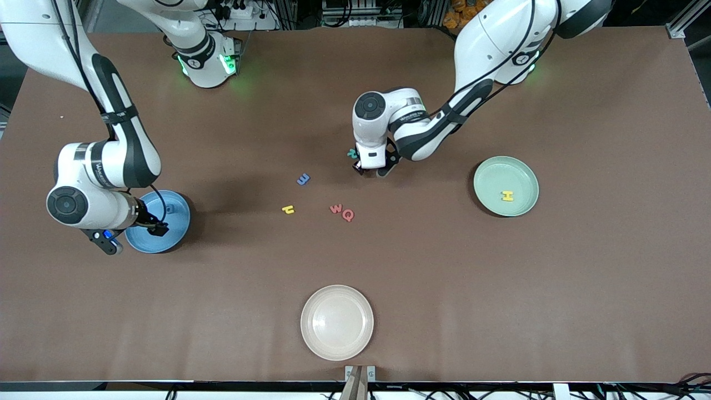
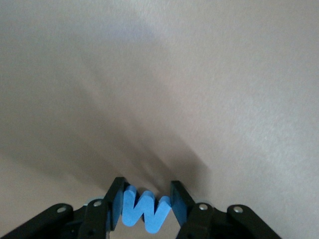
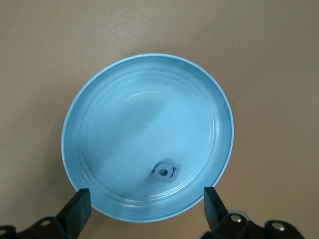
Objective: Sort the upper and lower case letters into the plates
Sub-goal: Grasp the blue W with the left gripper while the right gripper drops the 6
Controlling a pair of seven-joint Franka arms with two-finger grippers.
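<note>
Letters get sorted by case, so we pinch a blue W [image 2: 145, 213] in our left end effector [image 1: 371, 168]; our right end effector [image 3: 144, 209] waits spread above the sky blue plate [image 3: 124, 99].

1. Cream-white plate [image 1: 337, 323]: round, shallow, rimmed, empty, upright.
2. Table [image 1: 500, 305]: matte brown top; bears the cream-white plate close to its edge nearest the front camera.
3. Metal bracket [image 1: 360, 373]: small, grey, at the table edge, just nearer the front camera than the cream-white plate.
4. White speck [image 1: 61, 117]: tiny, well apart from the cream-white plate, toward the right arm's end.
5. Cables and equipment [image 1: 355, 14]: dark clutter off the table, farthest from the cream-white plate.
</note>
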